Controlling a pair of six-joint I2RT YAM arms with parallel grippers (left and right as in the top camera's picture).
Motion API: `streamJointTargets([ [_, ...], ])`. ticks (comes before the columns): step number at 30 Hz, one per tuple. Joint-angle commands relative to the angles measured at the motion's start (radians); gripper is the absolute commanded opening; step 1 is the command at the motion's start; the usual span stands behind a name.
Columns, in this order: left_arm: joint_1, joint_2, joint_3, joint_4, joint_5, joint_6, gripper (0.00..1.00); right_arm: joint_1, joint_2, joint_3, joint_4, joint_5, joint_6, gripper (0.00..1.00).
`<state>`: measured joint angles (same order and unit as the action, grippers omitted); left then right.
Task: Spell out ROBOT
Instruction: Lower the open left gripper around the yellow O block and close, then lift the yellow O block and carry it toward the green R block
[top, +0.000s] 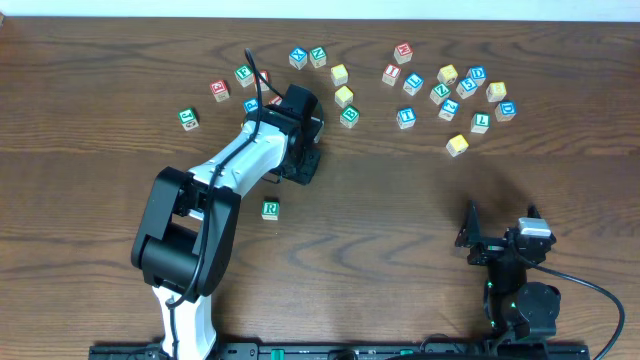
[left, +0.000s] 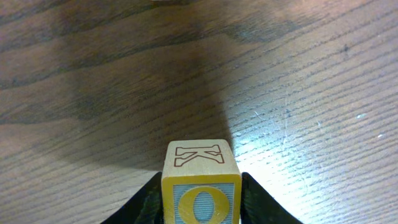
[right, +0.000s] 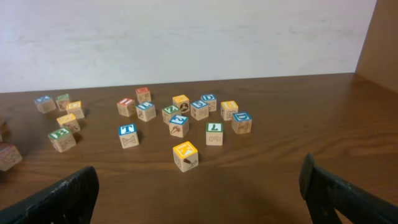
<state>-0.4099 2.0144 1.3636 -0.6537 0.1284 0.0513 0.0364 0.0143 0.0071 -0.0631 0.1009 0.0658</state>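
left gripper (left: 201, 182): around the o cube but not yet closed on it, with a dark finger on each side of it; in the overhead view it sits left of the table's centre.
o cube (left: 200, 158): upright between the left fingers, an outlined k on a side face and a yellow-bordered o on the face toward the wrist camera; whether it rests on the wood or is just off it cannot be told.
r cube (top: 270, 210): green-bordered, alone on the table (top: 400, 230), toward 6 o'clock from the left gripper and well apart from every other cube.
t cube (right: 127, 132): blue-bordered, at the near left edge of the right-hand scatter; in the overhead view at 2 o'clock from the left gripper.
yellow cube (right: 185, 152): at the near edge of that scatter, toward 4 o'clock from the t cube; its letter is too small to read.
other cubes: one loose group at 10 to 12 o'clock from the left gripper, a second at 2 to 3 o'clock.
right gripper (right: 199, 180): jaws spread wide with nothing between them, at the table's 5 o'clock corner, well apart from all cubes.
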Motion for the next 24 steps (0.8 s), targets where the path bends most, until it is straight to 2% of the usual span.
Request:
streamJointTargets([
  [1,-0.002,-0.002,0.026,-0.004,-0.006,0.0,0.34,-0.01,-0.008,-0.002,-0.003,-0.003,-0.011,0.99],
  [17,-0.002,-0.007,0.036,-0.024,-0.009,0.0,0.33,-0.01,-0.008,-0.002,-0.004,-0.003,-0.012,0.99],
  [24,-0.002,-0.085,0.054,-0.043,-0.035,-0.001,0.33,-0.01,-0.008,-0.002,-0.004,-0.003,-0.011,0.99],
])
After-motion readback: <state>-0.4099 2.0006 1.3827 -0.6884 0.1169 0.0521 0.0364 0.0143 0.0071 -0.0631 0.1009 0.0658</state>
